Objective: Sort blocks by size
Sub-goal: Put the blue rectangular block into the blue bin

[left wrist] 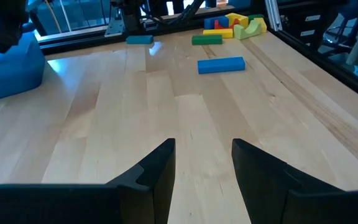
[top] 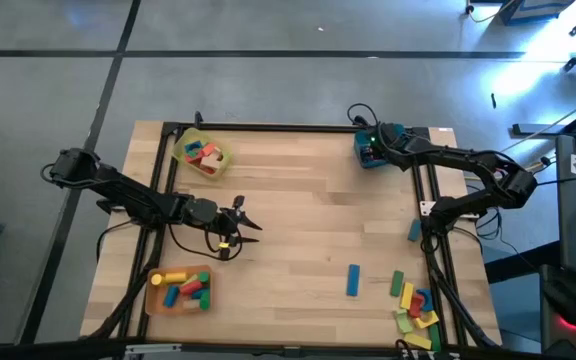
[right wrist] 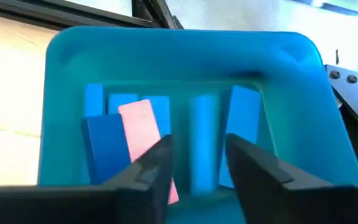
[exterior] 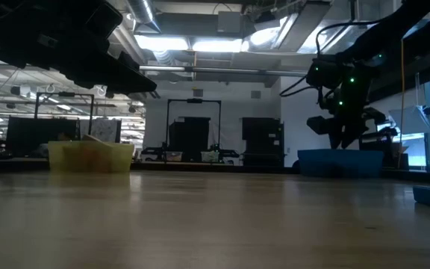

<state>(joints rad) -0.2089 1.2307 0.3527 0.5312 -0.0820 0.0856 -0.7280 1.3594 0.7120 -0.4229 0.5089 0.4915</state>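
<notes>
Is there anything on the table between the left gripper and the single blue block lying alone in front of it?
Nothing visible. The left gripper is open over bare wood, and the table between it and the blue block shows only boards. The other loose blocks lie beyond it, near the table's edge.

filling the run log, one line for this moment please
left hand open, mid-table | right hand open over blue tray | blocks remain

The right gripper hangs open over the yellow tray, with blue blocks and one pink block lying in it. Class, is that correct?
Not quite: the tray is blue, not yellow. The right wrist view shows the right gripper open above the blue tray, which holds blue blocks and one pink block.
</notes>
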